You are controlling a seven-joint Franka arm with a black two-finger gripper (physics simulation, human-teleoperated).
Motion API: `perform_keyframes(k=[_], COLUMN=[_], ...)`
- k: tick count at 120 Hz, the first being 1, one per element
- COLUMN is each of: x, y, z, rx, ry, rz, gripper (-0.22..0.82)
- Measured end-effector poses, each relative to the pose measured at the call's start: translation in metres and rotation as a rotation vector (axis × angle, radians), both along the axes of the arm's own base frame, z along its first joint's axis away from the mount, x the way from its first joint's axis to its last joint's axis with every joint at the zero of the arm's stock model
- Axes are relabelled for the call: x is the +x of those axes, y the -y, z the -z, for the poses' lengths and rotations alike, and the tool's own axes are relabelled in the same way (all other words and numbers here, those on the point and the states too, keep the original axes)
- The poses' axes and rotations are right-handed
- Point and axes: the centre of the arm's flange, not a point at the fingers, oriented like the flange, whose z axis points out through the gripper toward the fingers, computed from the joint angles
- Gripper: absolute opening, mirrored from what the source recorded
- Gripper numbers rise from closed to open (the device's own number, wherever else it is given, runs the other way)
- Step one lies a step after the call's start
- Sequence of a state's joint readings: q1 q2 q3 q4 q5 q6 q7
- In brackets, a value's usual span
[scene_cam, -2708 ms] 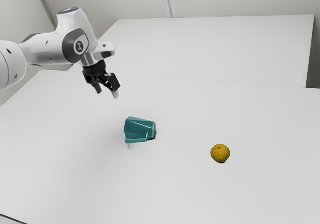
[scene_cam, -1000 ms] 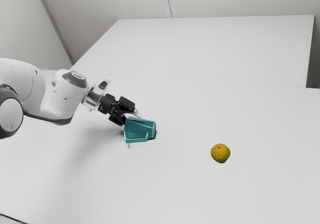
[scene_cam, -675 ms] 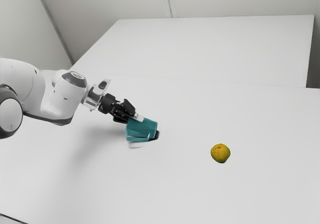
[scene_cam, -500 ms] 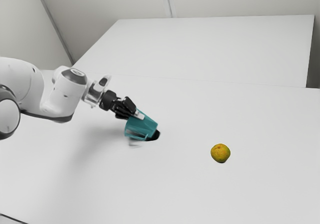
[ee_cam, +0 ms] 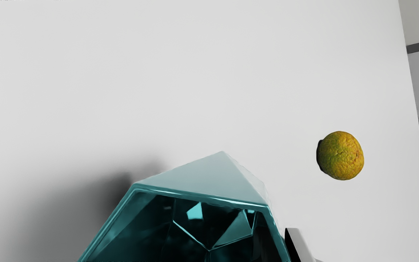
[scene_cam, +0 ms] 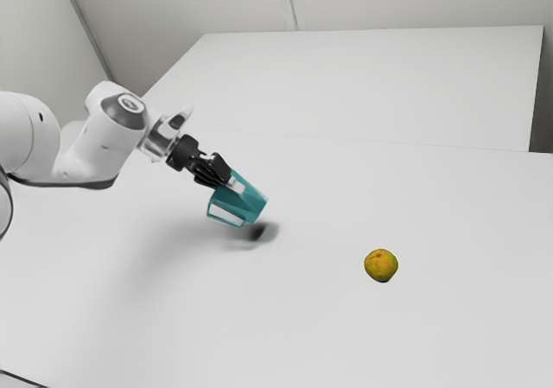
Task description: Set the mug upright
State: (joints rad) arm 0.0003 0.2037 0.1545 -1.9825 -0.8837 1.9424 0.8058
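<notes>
The teal mug (scene_cam: pixel 239 200) is held off the table, tilted, with its handle side toward the exterior view's bottom and a shadow beneath it. My gripper (scene_cam: pixel 232 183) is shut on the mug's wall near the rim. In the wrist view the faceted mug (ee_cam: pixel 202 182) shows its open mouth and dark inside. One finger (ee_cam: pixel 298 243) stands against the outside of its wall there; the other finger is hidden in that view.
A yellow-green citrus fruit (scene_cam: pixel 381 265) lies on the white table (scene_cam: pixel 346 336), well apart from the mug toward the exterior view's right. In the wrist view the fruit (ee_cam: pixel 341 155) lies between the mug and the table's edge.
My gripper came down to the mug lying on its side and closed on its wall. The mug has since risen from the table and tilted. The fruit has stayed put.
</notes>
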Motion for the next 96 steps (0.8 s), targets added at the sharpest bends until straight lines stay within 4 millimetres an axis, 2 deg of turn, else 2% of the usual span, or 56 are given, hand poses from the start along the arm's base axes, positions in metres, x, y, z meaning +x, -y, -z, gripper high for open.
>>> perform_keyframes(k=[19, 44, 96], x=[0.001, -0.006, -0.024], y=[-0.004, 0.013, 0.045], z=[-0.015, -0.031, -0.010], rx=[0.176, 0.401, 0.710], ry=[0.022, 0.019, -0.009], rz=[0.080, 0.207, 0.312], gripper=[-0.17, -0.17, -0.18])
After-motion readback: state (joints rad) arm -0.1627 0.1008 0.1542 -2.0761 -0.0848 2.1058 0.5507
